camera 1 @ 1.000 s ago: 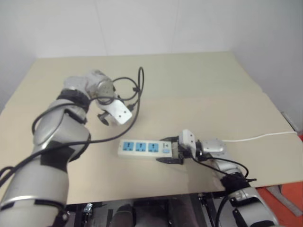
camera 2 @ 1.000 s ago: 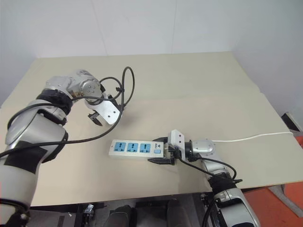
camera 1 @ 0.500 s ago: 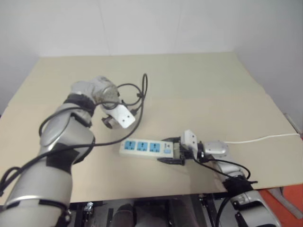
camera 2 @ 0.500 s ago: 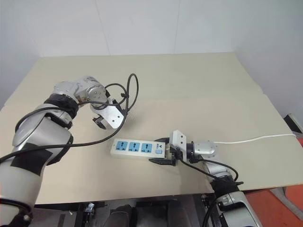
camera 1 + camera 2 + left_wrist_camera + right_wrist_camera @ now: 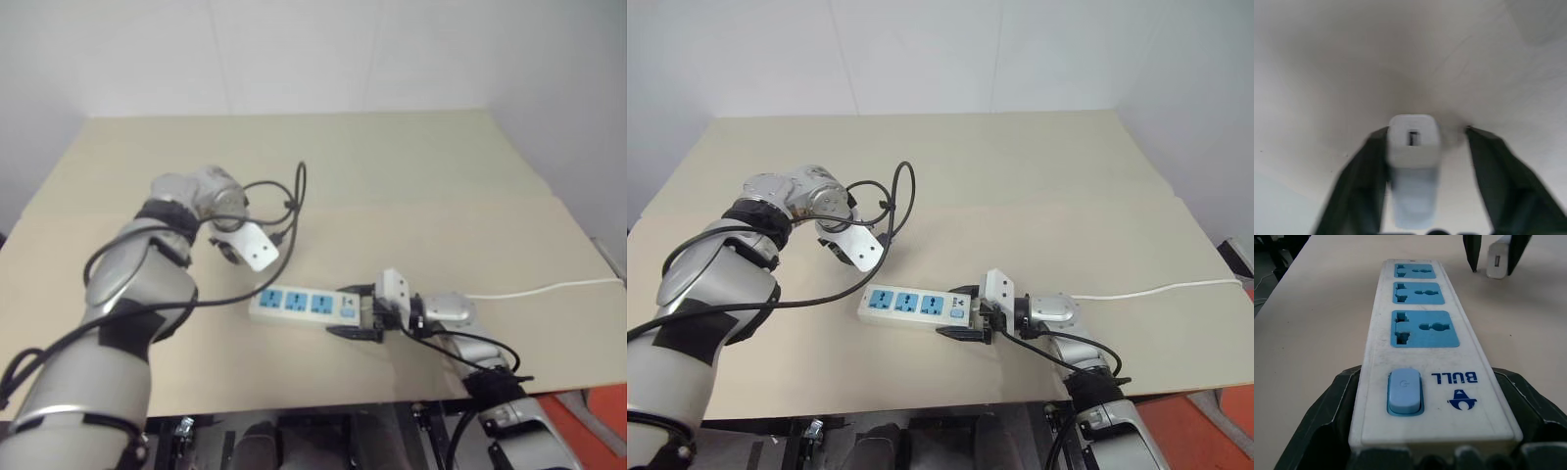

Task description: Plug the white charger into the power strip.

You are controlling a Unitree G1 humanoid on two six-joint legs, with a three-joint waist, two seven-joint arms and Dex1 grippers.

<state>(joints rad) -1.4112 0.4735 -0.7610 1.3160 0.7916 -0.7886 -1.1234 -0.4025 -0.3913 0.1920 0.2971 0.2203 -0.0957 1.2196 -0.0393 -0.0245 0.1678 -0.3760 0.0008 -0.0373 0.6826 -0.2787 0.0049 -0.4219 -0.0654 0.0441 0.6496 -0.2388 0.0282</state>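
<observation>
The white charger lies on the tan table, between the fingers of my left gripper, which points steeply down over it. One finger touches the charger; the other stands a little off it, so the gripper is open. The power strip lies flat a short way to the right of the charger, its three blue sockets facing up. My right gripper is shut on its switch end. In the right wrist view the charger shows beyond the far end of the power strip.
The strip's thin white cable runs right across the table to its right edge. The table's front edge lies just below the right gripper. A pale wall rises behind the table.
The camera has shifted slightly. Neither hand has visibly moved across the table, and the right gripper keeps its hold on the strip.
</observation>
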